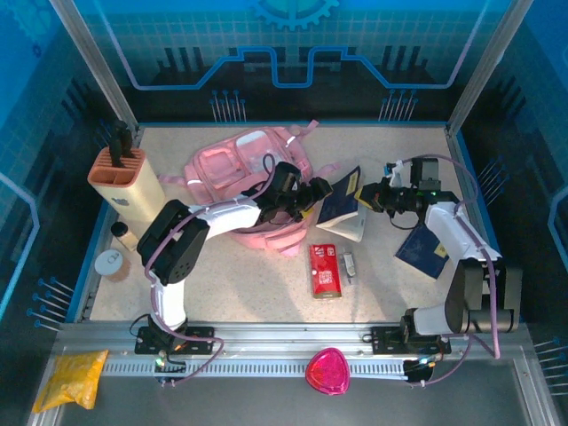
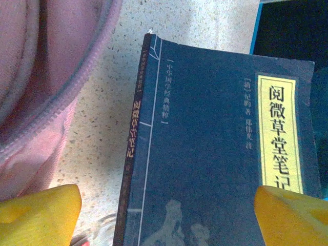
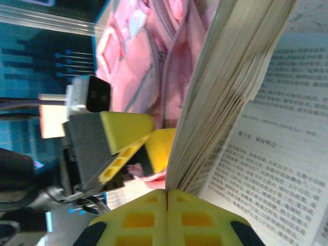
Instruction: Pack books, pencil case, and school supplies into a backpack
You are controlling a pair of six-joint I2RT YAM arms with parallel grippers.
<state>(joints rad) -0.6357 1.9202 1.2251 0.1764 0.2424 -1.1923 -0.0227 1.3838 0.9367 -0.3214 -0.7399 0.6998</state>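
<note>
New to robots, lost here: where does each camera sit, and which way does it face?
Top external: above, behind, looking down at the table, left arm, right arm.
Left wrist: looks down on the navy book; own yellow fingertips.
Right wrist: looks along the book's pages toward the pink backpack; own fingers.
Shared: book, backpack.

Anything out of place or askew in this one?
Yes: the navy book beside the pink backpack is tilted and splayed open, pages fanning out. The right fingers appear shut on just its edge, while the left fingers are open.
</note>
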